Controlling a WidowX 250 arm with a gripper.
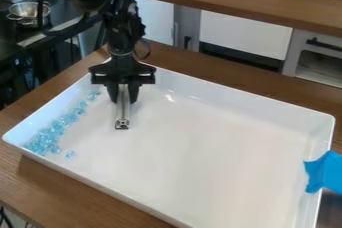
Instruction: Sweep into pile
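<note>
Using the white tray as my ref, I've got the black two-finger gripper over its far-left part, cam view, fingers closed in on either side of a slim metal bar that hangs down btwn them; can't tell if its tip touches the tray floor. The translucent blue beads lie in a strip along the tray's left wall, thickest nr the near-left corner and thinning toward the far end, w/ one small clump just off the strip. So the beads are to the cam-left of my bar, the bulk also nearer the cam, and the strip's long axis runs w/ that wall. I reckon I need the bar btwn wall & beads at the thin far end, then push along the wall toward the near-left corner, else I'd just smear them
</note>
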